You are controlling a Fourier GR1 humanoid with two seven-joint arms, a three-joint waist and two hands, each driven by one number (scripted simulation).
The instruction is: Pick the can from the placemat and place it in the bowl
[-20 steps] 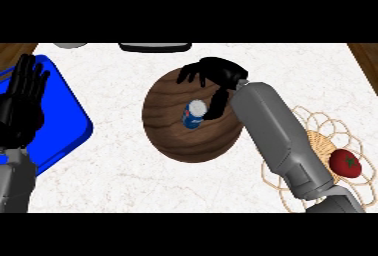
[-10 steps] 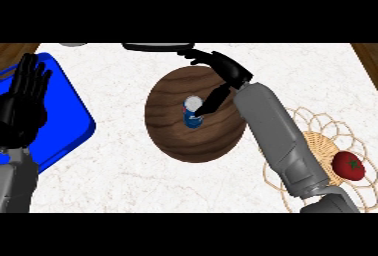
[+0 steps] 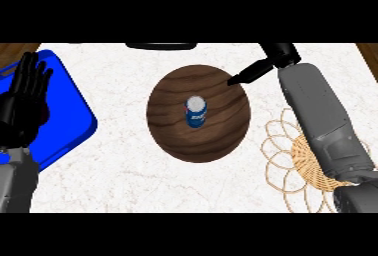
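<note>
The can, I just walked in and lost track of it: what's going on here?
The can stands upright in the brown wooden bowl, with nothing holding it. The right hand is above the bowl's upper right rim, its fingers apart from the can. The left hand rests open at the left edge, over the blue board. A woven placemat lies at the right.

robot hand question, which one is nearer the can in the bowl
The right robot hand, whose fingertips reach the upper right rim of the brown bowl holding the can. The left robot hand rests open over the blue mat, farther off.
</note>
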